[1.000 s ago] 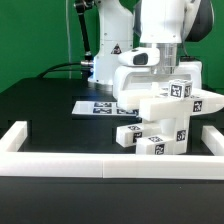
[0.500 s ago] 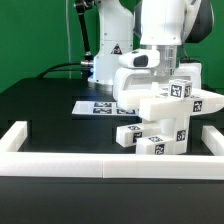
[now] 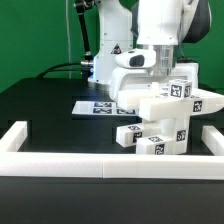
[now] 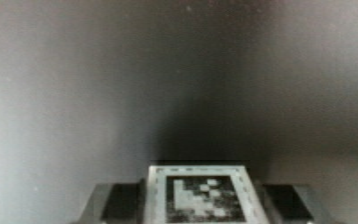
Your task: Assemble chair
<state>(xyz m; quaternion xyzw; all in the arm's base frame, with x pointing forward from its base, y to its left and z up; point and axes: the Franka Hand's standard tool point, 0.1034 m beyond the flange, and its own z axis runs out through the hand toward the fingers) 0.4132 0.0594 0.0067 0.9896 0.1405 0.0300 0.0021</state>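
Exterior view: fingers clenched on chair part; marker board behind, border rail in front

The gripper's fingertips are hidden behind the stacked chair parts, so what they touch cannot be told. The marker board is partly covered by those parts. The wrist view is blurred; its tagged block is cut off by the picture's edge.
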